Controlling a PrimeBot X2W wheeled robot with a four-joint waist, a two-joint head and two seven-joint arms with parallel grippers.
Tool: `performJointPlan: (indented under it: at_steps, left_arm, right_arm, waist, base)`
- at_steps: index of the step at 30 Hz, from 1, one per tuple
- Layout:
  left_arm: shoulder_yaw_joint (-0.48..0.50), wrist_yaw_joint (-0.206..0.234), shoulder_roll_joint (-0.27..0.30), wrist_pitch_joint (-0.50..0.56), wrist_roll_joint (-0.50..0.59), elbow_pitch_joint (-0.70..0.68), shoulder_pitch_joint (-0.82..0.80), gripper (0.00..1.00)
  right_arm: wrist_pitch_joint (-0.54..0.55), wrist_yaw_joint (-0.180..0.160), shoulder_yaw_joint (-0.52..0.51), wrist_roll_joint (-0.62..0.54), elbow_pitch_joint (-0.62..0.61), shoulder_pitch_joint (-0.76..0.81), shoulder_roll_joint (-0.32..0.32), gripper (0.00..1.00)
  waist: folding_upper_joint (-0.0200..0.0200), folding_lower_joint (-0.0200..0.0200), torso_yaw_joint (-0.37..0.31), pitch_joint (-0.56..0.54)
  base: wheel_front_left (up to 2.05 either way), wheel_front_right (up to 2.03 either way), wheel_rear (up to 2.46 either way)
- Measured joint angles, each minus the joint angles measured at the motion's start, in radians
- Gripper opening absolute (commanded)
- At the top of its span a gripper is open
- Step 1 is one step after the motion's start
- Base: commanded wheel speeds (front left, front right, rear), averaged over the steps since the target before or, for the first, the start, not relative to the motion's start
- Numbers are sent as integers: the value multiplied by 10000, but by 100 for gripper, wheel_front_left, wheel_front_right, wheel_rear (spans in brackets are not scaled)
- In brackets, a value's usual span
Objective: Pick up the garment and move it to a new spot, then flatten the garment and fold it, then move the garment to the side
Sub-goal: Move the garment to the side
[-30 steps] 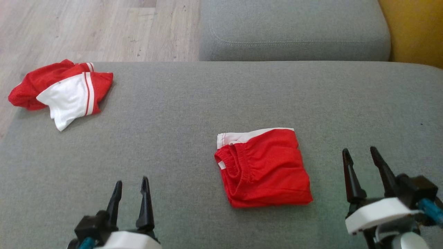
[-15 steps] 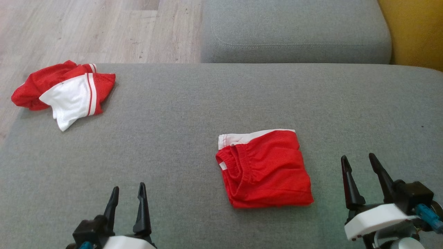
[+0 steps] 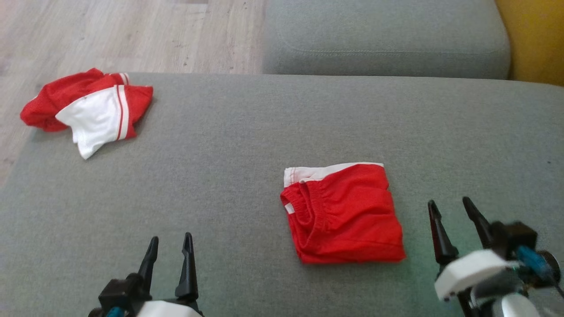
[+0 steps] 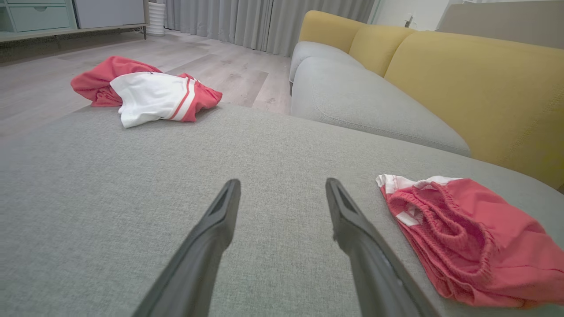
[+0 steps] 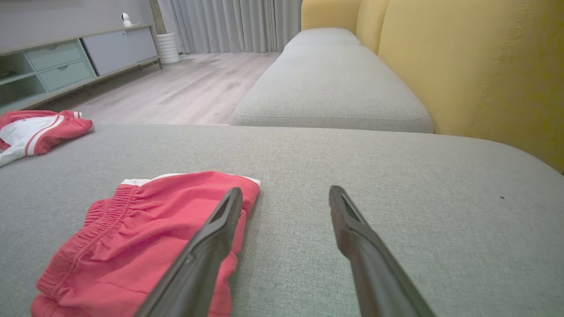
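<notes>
A folded red garment (image 3: 343,213) with a white edge lies flat on the grey cushion (image 3: 246,132), right of centre; it also shows at the right as the folded garment (image 4: 467,237) and at the lower left as the folded garment (image 5: 145,237). My left gripper (image 3: 169,248) is open at the lower left, well left of it, holding nothing. My right gripper (image 3: 449,211) is open just right of the garment, apart from it and empty. A crumpled red-and-white garment (image 3: 88,108) sits at the cushion's far left corner, seen too as the crumpled garment (image 4: 145,90).
A second grey seat cushion (image 3: 383,39) lies beyond the one in front. Yellow sofa backs (image 4: 476,83) rise along the right. Wooden floor (image 3: 123,35) lies past the cushion's far left edge, with a low cabinet (image 5: 66,59) across the room.
The head camera has shifted a little, so the whole picture slid. Both grippers have drawn back toward the bottom edge. Neither garment has moved on the cushion.
</notes>
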Motion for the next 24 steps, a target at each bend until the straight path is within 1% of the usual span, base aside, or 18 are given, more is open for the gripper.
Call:
performJointPlan:
  at_steps: [6, 9, 10, 13, 16, 19, 20, 21, 22, 23, 24]
  left_arm:
    - [-4, -2, -17, -12, 0, 10, -67, 100]
    - [-8, -2, -58, -13, 0, 42, -179, 100]
    - [-10, -4, -127, -27, 0, 71, -272, 100]
    - [-29, -13, -238, -29, 0, 180, -306, 100]
    - [-25, -21, -251, -102, 0, 309, -311, 100]
    - [-25, -33, -267, -104, 0, 337, -325, 100]
    - [-25, -33, -278, -104, 0, 345, -335, 100]
    - [-25, -48, -291, -105, 2, 355, -356, 100]
    - [-25, -46, -301, -115, 4, 360, -396, 100]
    - [-23, -48, -309, -117, 19, 360, -426, 100]
    - [-25, -52, -309, -117, 65, 360, -434, 100]
  right_arm:
    - [1254, 0, 98, -67, 662, -1367, -2, 100]
    - [2328, 0, 119, -29, 1206, -2034, -6, 100]
    - [2917, 0, 128, 0, 1551, -2336, -6, 100]
    - [3866, 0, 102, 366, 2217, -2650, -6, 100]
    - [4506, 0, 146, 362, 2830, -2789, -6, 100]
    - [4706, 0, 171, 458, 3053, -2907, -8, 100]
    - [4796, 0, 182, 594, 3156, -2960, -8, 94]
    - [4870, 0, 184, 692, 3235, -3014, -8, 65]
    - [4870, 0, 182, 736, 3292, -3061, -8, 41]
    - [4870, 0, 184, 761, 3321, -3089, -10, 23]
    - [4865, 0, 188, 782, 3346, -3110, -8, 0]
  waist:
    - [0, 1, 341, 246]
    - [0, 0, 544, 374]
    - [0, 1, 689, 462]
    - [0, 1, 935, 590]
    - [0, 1, 1234, 763]
    - [0, 1, 1342, 846]
    - [0, 1, 1379, 882]
    - [0, 1, 1404, 911]
    - [0, 1, 1419, 940]
    - [0, 0, 1421, 969]
    - [0, 0, 1408, 999]
  base:
    - [0, 0, 0]
    - [0, 0, 0]
    - [0, 0, 0]
    - [0, 0, 0]
    - [0, 0, 0]
    - [0, 0, 0]
    - [0, 0, 0]
    - [0, 0, 0]
    - [0, 0, 0]
    - [0, 0, 0]
    - [0, 0, 0]
